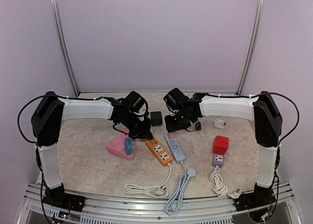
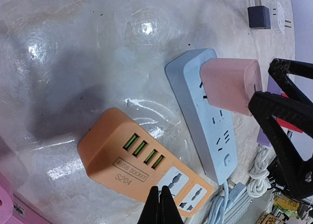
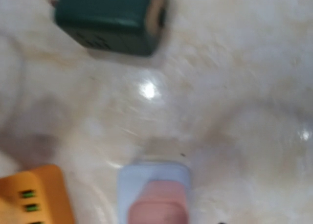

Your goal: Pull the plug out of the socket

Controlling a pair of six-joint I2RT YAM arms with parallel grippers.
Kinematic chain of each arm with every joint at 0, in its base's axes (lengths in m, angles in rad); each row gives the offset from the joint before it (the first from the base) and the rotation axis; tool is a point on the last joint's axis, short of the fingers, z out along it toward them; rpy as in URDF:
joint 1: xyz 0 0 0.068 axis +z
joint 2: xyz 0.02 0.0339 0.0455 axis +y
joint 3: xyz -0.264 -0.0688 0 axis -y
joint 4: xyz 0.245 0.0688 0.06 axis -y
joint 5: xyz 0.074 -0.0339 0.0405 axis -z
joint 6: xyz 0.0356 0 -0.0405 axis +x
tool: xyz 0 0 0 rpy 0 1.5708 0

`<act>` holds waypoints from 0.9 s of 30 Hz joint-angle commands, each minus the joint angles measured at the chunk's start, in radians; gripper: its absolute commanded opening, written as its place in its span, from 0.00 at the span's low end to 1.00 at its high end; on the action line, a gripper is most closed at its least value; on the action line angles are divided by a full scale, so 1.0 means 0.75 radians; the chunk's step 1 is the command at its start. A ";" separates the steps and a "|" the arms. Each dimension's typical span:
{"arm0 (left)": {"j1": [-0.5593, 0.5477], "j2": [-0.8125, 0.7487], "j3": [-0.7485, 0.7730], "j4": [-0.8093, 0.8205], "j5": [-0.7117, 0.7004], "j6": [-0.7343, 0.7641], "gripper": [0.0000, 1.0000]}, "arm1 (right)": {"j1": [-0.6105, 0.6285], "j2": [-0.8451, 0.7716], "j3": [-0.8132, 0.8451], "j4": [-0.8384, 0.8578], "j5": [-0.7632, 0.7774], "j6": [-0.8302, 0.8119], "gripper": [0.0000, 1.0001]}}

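Note:
A pink plug (image 2: 230,84) (image 3: 159,204) sits in the far end of a light blue power strip (image 2: 205,121) (image 1: 175,146). My right gripper (image 2: 266,84) (image 1: 172,128) is at the plug. Its black fingers (image 2: 281,131) stand apart at the plug's right side, one tip touching its edge. The blurred right wrist view shows the plug at bottom centre but not the fingers, so whether the plug is gripped is unclear. My left gripper (image 2: 160,194) (image 1: 146,135) is shut and empty, its tips above the orange power strip (image 2: 142,160) (image 1: 159,152).
A dark green adapter (image 1: 156,118) (image 3: 110,18) lies behind the strips. A pink socket block (image 1: 116,148) with a blue plug (image 1: 128,145) is at the left. A red cube plug (image 1: 220,145) stands on a purple socket (image 1: 218,159) at the right. Coiled cables (image 1: 146,189) lie near the front edge.

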 commanded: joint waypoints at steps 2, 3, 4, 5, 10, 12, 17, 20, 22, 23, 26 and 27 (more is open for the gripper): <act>0.006 0.002 0.019 0.033 0.035 -0.003 0.00 | 0.007 0.054 0.026 -0.066 0.059 -0.010 0.43; 0.005 0.011 0.027 0.035 0.042 -0.003 0.00 | 0.006 0.063 0.021 -0.059 0.047 -0.013 0.42; 0.004 0.018 0.034 0.036 0.046 -0.003 0.00 | 0.008 0.071 0.019 -0.050 0.038 -0.013 0.41; 0.002 0.030 0.048 0.036 0.048 -0.003 0.00 | 0.008 0.077 0.019 -0.044 0.032 -0.011 0.41; 0.000 0.076 0.110 0.042 0.059 0.009 0.00 | 0.016 0.092 0.012 -0.032 0.015 -0.002 0.25; -0.001 0.104 0.142 0.042 0.064 0.015 0.00 | 0.022 0.093 0.007 -0.037 0.016 0.002 0.20; -0.011 0.172 0.203 0.052 0.080 0.029 0.00 | 0.036 0.068 -0.030 -0.052 0.017 0.031 0.14; -0.021 0.209 0.236 0.062 0.092 0.033 0.00 | 0.048 0.049 -0.063 -0.051 0.009 0.048 0.20; -0.029 0.234 0.261 0.064 0.098 0.033 0.00 | 0.051 0.040 -0.089 -0.046 0.013 0.060 0.26; -0.034 0.244 0.268 0.068 0.099 0.032 0.00 | 0.051 0.037 -0.101 -0.041 0.014 0.065 0.30; -0.043 0.274 0.291 0.074 0.109 0.032 0.00 | 0.051 0.035 -0.116 -0.035 0.014 0.079 0.32; -0.044 0.278 0.296 0.074 0.108 0.031 0.00 | 0.050 0.034 -0.120 -0.028 0.015 0.080 0.33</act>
